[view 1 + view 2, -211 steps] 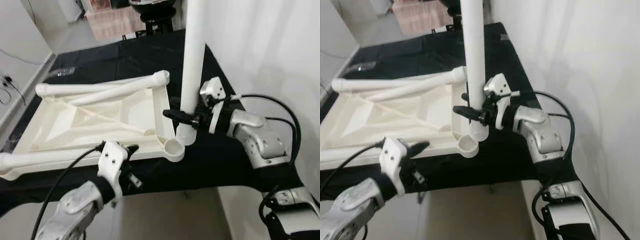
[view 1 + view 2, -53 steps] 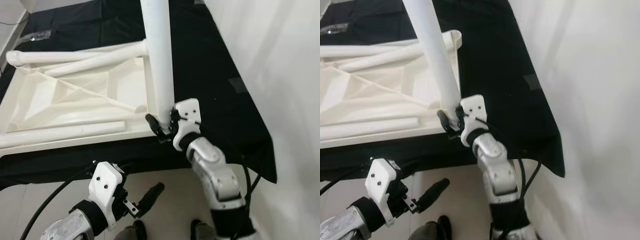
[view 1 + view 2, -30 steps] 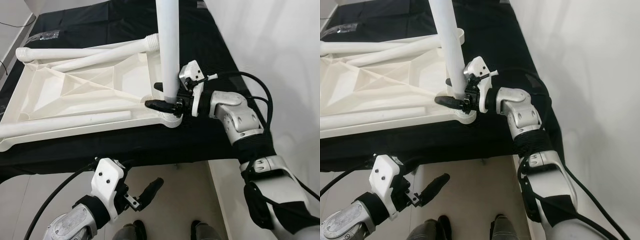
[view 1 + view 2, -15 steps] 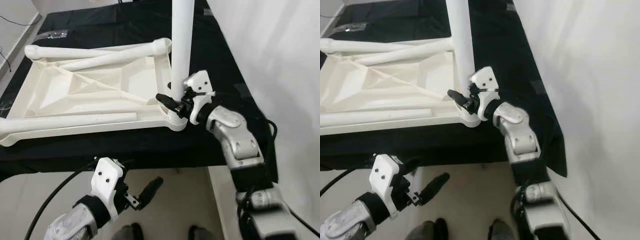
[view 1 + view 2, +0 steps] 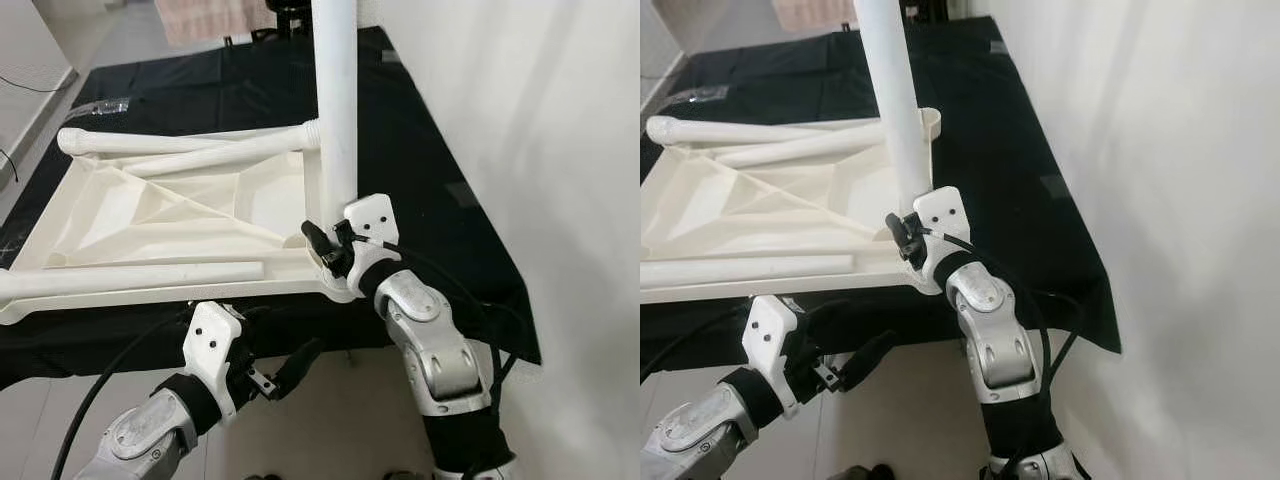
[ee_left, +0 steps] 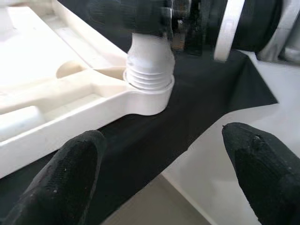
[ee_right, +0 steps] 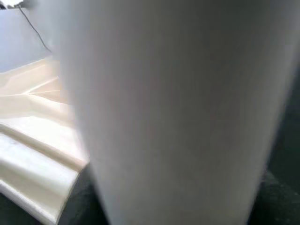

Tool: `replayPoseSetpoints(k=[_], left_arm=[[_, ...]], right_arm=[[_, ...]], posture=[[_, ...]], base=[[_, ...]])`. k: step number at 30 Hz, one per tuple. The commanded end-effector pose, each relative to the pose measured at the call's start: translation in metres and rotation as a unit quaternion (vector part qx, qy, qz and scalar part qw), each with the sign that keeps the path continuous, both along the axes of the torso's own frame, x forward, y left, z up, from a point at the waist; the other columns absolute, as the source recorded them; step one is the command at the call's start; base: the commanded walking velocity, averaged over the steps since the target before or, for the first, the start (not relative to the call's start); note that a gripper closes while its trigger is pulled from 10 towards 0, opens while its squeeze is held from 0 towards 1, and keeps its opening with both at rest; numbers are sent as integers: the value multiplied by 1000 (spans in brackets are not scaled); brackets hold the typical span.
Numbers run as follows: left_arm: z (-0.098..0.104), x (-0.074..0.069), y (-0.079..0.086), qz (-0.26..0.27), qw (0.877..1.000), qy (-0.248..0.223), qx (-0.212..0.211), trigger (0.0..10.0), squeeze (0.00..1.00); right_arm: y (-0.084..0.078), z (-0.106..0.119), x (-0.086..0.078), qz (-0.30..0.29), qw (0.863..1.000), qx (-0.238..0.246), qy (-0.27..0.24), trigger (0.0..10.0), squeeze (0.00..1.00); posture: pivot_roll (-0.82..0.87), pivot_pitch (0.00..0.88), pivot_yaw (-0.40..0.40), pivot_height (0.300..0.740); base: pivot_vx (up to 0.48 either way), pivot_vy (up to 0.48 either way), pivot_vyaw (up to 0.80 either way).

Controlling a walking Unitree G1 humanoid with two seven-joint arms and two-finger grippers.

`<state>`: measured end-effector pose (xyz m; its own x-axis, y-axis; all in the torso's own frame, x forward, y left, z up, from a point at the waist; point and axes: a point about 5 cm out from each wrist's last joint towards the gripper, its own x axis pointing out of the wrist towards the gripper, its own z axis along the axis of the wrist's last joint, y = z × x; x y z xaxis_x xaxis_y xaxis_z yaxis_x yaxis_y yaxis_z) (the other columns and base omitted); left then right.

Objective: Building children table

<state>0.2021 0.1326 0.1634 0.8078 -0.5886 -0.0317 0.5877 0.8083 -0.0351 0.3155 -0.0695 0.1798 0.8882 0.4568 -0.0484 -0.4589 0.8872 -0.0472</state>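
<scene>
Was mid leg-install: right gripper (image 5: 330, 250) clamped around the base of the upright white leg (image 5: 337, 110), threaded end sitting in the corner socket (image 6: 149, 93) of the upturned tabletop (image 5: 170, 215) on the black cloth (image 5: 430, 170). Left gripper (image 5: 290, 365) hung spread wide and holding nothing below the near edge. Probably needed more twisting to seat the threads, keeping the leg straight.

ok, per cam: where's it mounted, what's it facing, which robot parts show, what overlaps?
Left eye: head, looking down at tabletop; both arms show.
Right eye: same scene; right gripper grips upright leg.
Left wrist: along open left gripper toward corner socket.
Right wrist: pressed against that leg.
Shared: leg, tabletop.
</scene>
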Motion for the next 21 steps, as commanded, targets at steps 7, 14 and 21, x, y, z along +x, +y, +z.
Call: replayPoseSetpoints(k=[7, 14, 21], left_arm=[[-8, 7, 4, 3, 1000, 6, -2, 10000, 0], [-12, 9, 4, 3, 1000, 4, -7, 10000, 0], [-15, 10, 1, 0, 1000, 3, -8, 10000, 0]], right_arm=[[5, 21, -3, 294, 956, 7, -11, 10000, 204], [-8, 31, 20, 355, 934, -39, -26, 10000, 0], [-12, 37, 49, 365, 930, -32, -4, 0, 0]], posture=[[-51, 105, 64, 740], [-46, 89, 57, 740], [-32, 62, 48, 740]], base=[[0, 0, 0], [0, 0, 0], [0, 0, 0]])
